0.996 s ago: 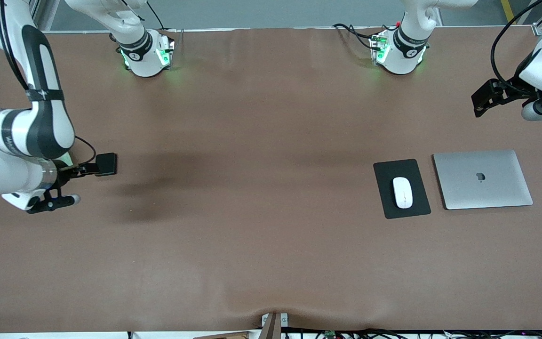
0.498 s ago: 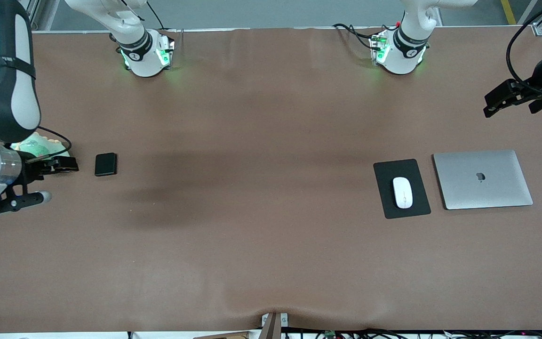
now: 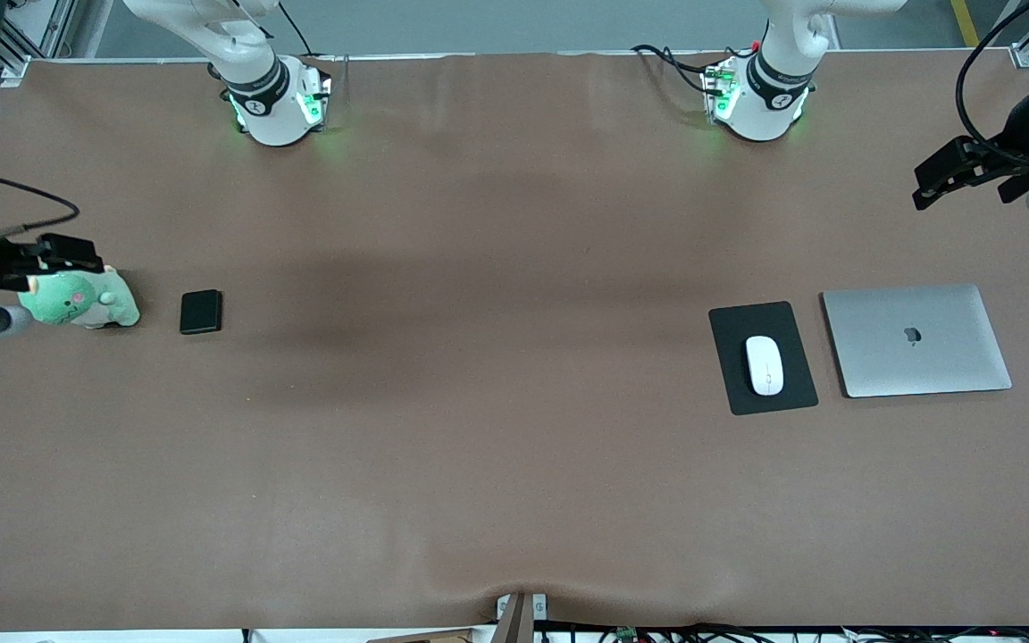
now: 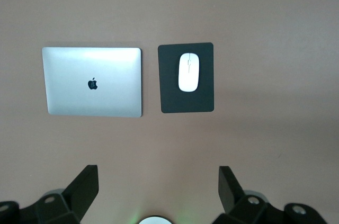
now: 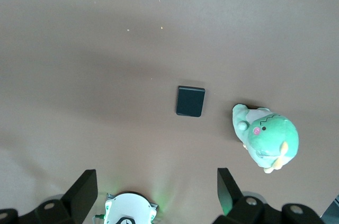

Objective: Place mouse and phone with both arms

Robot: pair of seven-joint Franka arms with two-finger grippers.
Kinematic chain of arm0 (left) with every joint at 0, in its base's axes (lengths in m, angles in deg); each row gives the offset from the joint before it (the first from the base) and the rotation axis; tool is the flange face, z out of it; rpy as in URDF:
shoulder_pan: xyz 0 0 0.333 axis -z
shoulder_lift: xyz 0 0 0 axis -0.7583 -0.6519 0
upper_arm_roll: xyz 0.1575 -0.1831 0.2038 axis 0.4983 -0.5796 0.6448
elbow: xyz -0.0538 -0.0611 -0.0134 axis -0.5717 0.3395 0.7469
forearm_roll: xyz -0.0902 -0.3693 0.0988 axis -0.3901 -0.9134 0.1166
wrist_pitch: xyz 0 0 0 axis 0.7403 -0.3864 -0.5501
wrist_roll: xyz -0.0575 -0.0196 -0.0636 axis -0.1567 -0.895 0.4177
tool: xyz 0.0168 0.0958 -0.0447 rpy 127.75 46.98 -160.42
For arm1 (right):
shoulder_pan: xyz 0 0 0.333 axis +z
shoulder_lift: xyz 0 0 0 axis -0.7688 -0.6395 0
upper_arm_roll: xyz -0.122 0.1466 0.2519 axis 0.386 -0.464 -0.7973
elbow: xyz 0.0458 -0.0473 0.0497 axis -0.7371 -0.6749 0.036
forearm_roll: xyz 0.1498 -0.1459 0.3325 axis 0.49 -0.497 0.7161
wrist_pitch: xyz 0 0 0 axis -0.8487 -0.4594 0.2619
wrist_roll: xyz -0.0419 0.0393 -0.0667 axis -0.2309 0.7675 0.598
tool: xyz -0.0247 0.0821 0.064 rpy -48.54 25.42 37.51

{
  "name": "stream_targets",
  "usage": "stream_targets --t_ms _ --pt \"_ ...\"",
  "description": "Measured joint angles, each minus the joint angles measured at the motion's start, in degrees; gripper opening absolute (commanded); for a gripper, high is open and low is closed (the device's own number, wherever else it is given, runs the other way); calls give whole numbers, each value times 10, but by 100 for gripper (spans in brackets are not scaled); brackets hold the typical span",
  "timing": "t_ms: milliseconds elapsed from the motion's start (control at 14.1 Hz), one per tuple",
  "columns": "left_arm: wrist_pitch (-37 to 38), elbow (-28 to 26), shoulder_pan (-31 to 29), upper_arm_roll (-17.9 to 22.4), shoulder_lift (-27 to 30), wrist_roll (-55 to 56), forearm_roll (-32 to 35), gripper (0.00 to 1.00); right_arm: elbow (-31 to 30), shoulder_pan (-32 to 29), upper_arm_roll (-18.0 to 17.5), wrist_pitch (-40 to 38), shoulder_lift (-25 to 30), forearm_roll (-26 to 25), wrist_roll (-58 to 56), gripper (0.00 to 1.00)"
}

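Observation:
The white mouse (image 3: 765, 364) lies on a black mouse pad (image 3: 747, 326) toward the left arm's end of the table; it also shows in the left wrist view (image 4: 189, 72). The black phone (image 3: 201, 312) lies flat on the table toward the right arm's end, and shows in the right wrist view (image 5: 190, 101). My left gripper (image 3: 950, 170) hangs high over the table's end, open and empty (image 4: 158, 181). My right gripper (image 3: 54, 254) hangs high over its end of the table, open and empty (image 5: 156, 184). Neither gripper touches anything.
A closed silver laptop (image 3: 916, 339) lies beside the mouse pad, toward the table's end. A green plush toy (image 3: 81, 300) lies beside the phone, toward the right arm's end. The arms' bases (image 3: 278, 103) stand along the table's back edge.
My right gripper has drawn away from the phone toward its end of the table, uncovering the plush toy. My left gripper has shifted a little toward the table's end. Phone and mouse stay put.

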Motion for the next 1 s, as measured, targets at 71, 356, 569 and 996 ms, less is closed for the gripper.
stream_targets --t_ms 71,356,569,996 --pt "-3 -5 0 -1 2 0 0 100 13 0 -1 -2 1 0 0 100" --pt "-12 -8 0 -2 3 0 1 100 43 -3 -2 -42 15 12 0 100" --pt "-12 -9 -1 -2 3 0 1 100 36 -6 -2 -49 36 18 26 100" --pt "-14 -11 -11 1 3 0 1 100 -14 -7 -4 -52 76 25 147 100"
